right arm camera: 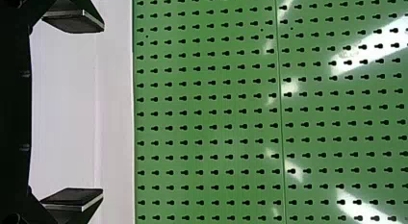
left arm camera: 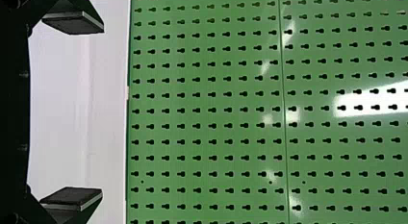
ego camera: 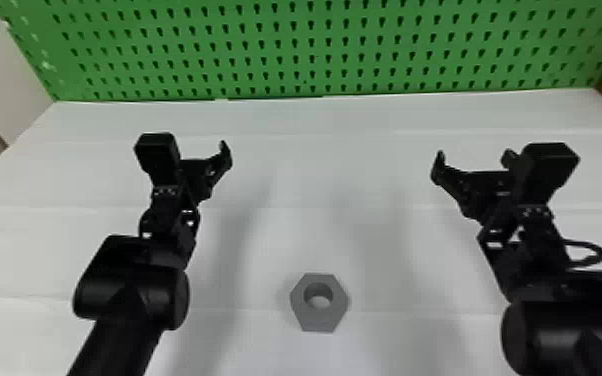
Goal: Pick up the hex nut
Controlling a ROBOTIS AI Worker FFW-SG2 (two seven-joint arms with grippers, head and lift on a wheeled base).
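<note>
In the head view, the nut (ego camera: 318,318) lies flat on the white table (ego camera: 325,160), grey and six-sided, its round hole facing up with a patch of white showing inside. It sits nearer the robot than either gripper and, from side to side, between the two. The left gripper (ego camera: 199,169) is over the table to the nut's left, farther forward; one finger shows past the black camera housing (ego camera: 157,152). The right gripper (ego camera: 475,160) is level with it on the other side, its fingers apart, a black cable (ego camera: 587,252) looping out behind. The green pegboard (ego camera: 315,50) stands along the table's far edge, rows of slots across it.

In the left wrist view, the left gripper (left arm camera: 102,109) is wide open and empty, its flat pads (left arm camera: 74,196) facing each other, with the table and the pegboard beyond.

In the right wrist view, the right gripper (right arm camera: 103,109) is likewise spread wide with nothing in its grasp, and the pegboard rises past the white tabletop.
</note>
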